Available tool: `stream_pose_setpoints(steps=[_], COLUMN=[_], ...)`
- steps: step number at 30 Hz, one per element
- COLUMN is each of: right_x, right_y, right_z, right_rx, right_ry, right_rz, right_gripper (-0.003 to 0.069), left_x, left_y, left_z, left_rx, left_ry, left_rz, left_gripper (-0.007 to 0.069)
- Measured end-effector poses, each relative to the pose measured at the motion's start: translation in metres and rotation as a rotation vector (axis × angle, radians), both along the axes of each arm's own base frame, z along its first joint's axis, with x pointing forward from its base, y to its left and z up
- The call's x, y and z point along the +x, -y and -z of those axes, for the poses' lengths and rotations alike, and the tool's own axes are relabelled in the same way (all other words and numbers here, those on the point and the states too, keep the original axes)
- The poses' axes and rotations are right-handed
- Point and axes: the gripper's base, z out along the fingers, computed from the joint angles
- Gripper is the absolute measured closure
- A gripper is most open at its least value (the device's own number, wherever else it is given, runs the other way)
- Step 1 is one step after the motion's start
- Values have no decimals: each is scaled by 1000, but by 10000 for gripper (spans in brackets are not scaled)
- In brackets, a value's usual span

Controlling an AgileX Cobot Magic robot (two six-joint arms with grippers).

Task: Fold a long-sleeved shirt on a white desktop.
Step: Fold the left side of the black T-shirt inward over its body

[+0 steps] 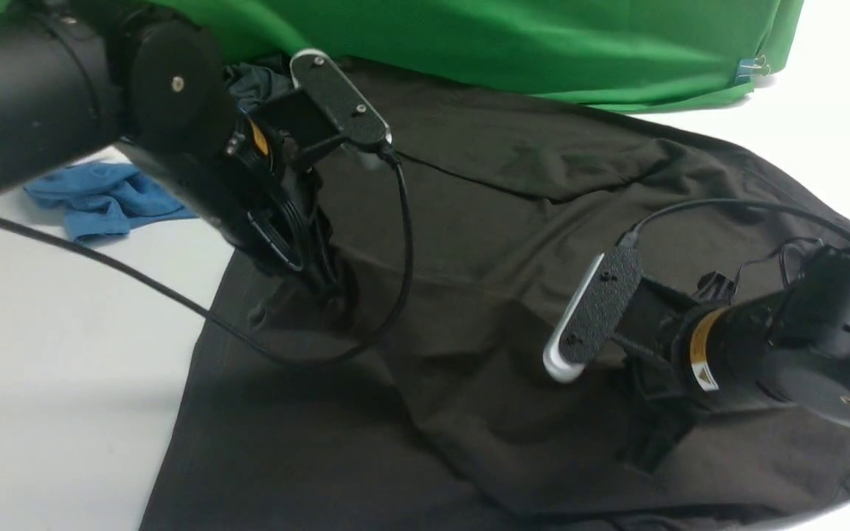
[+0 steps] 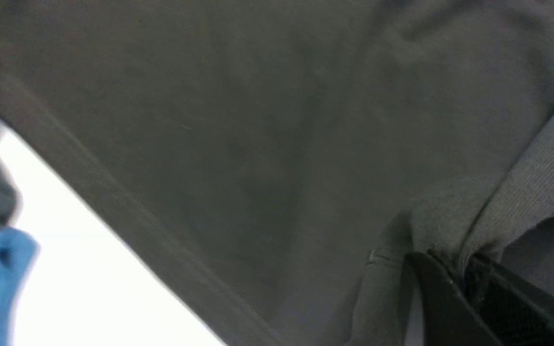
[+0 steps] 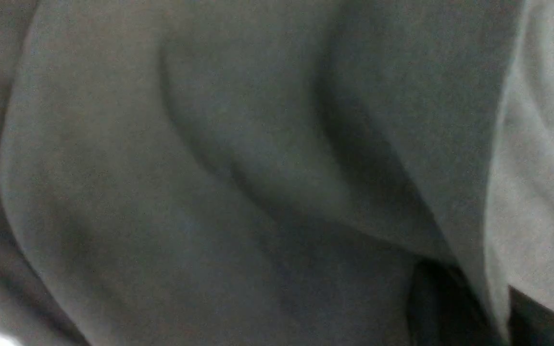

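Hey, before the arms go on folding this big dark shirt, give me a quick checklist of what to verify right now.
1. Left gripper shut on the black-brown knit long-sleeved shirt: ok, fabric is pinched between its fingers.
2. Right gripper shut on the shirt: ok.
3. Crumpled blue cloth off the shirt: ok, bare white desktop shows between them.
4. Black camera cable of the left arm clear of the fabric: not ok, its loop hangs low over the shirt and might snag.
5. Shirt's far edge free of the green cloth backdrop: cannot tell.
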Motion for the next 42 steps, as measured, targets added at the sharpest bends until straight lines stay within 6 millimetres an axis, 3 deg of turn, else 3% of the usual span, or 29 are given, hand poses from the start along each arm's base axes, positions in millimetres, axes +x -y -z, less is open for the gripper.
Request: stream_pose_setpoints(steps=[7,17,20,26,28,32,36,38,39,41,42], right_x=[10,16,17,23,22,15,2,-11,-12,-25,-26], right_y=[0,-5,-6,7,10,18,30,42,42,51,52], right_z=[10,21,23,25,24,8,-20,-41,-43,-61,-63], right_rx=[10,29,17,7,-1,-1,5,5,5,36,42], right_ry=[4,11,12,2,-11,-13,7,23,25,45,48], right_rz=[-1,-21,-32,42,72,145,220,270,275,325,327], right_gripper=[624,595,539,260,223,197,195,193,193,193,193], left_x=[12,31,35,50,53,64,75,76,76,70,70], left_y=[0,4,4,-6,-10,-30,-56,-73,-74,-77,-76], left_z=[11,42,47,55,57,56,53,53,53,54,54], left_rx=[58,130,150,143,143,140,101,78,71,17,8], left_ry=[37,31,48,106,114,159,209,194,185,102,100], left_rz=[20,54,67,23,14,-35,-141,-234,-249,-319,-320], left_gripper=[585,578,561,424,380,274,237,258,263,365,375])
